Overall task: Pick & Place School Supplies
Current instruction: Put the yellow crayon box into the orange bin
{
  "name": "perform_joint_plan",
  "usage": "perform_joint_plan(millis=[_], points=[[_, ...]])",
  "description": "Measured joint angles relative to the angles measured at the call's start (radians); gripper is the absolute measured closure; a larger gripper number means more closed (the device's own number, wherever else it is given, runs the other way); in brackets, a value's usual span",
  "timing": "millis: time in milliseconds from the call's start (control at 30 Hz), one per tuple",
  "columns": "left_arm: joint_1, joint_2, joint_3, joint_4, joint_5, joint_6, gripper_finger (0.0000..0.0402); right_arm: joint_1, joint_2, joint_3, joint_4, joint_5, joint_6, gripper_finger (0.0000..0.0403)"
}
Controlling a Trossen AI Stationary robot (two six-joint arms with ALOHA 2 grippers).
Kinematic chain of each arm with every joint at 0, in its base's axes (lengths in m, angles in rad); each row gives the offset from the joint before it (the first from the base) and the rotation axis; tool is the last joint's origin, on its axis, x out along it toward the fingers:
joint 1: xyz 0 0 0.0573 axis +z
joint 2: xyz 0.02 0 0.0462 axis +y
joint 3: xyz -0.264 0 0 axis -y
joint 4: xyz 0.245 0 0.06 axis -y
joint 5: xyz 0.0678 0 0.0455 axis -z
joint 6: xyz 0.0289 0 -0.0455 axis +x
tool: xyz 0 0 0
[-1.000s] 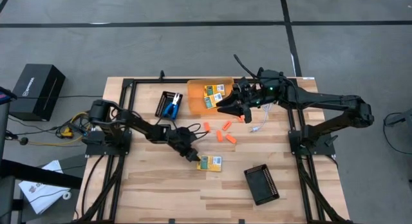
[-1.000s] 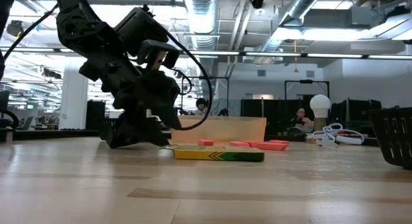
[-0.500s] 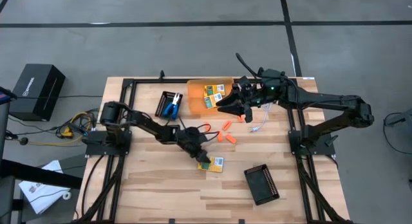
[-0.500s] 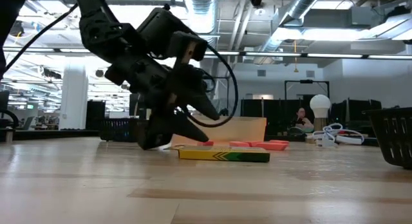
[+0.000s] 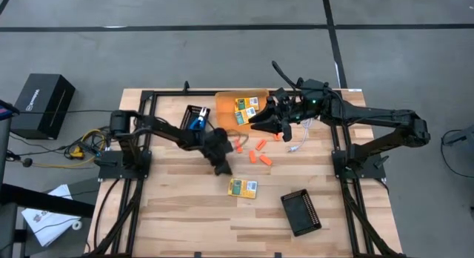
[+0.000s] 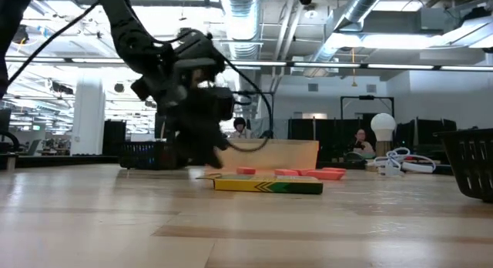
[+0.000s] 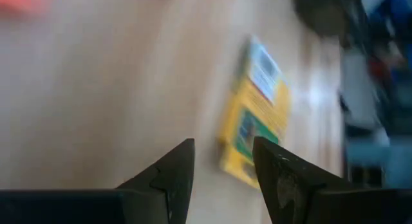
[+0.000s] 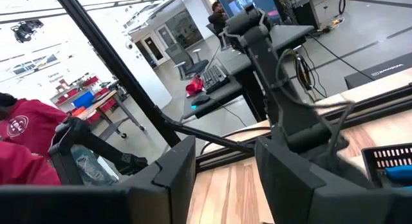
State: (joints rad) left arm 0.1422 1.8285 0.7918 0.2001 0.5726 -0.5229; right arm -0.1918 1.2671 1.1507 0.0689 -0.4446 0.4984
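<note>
One yellow-and-green crayon box (image 5: 242, 188) (image 6: 268, 185) lies flat on the table, and two more (image 5: 246, 110) lie in the orange tray (image 5: 226, 118). Several orange sticks (image 5: 258, 153) lie loose near the tray. Blue-handled pliers (image 5: 196, 123) rest in a black tray at the far left. My left gripper (image 5: 221, 167) (image 7: 223, 167) is open, just off the table and left of and beyond the loose box (image 7: 256, 118), touching nothing. My right gripper (image 5: 256, 124) (image 8: 225, 163) is open and empty above the tray's near right corner.
A black ridged tray (image 5: 301, 212) lies near the table's near right edge. A white cable (image 5: 296, 145) with a round bulb (image 6: 382, 125) lies right of the sticks. Black frame rails (image 5: 141, 139) run along both sides. People sit in the room beyond.
My left gripper first reached right to the near box's left end, low on the table. It then drew back up and toward the far edge, turning as it went. The box stays flat on the table. My right arm kept still.
</note>
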Motion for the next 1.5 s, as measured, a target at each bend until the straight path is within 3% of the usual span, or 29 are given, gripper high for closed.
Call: perform_joint_plan(millis=[100,233,767,1167,1500], points=[[-0.024,0.048,0.018,0.005,0.084,0.071,0.0247,0.0,0.0,0.0,0.0,0.0,0.006,0.0249],[-0.047,0.082,0.044,0.002,0.11,0.13,0.0247,0.0,0.0,0.0,0.001,-0.001,0.024,0.0249],[-0.092,0.089,0.067,-0.04,0.074,0.204,0.0247,0.001,0.0,0.0,0.026,-0.001,0.027,0.0249],[0.006,-0.002,0.061,-0.068,-0.021,0.167,0.0247,0.001,0.0,0.0,0.034,0.0,0.026,0.0249],[-0.025,0.056,0.062,-0.101,-0.008,0.274,0.0247,0.001,0.0,0.0,0.04,-0.003,0.026,0.0249]])
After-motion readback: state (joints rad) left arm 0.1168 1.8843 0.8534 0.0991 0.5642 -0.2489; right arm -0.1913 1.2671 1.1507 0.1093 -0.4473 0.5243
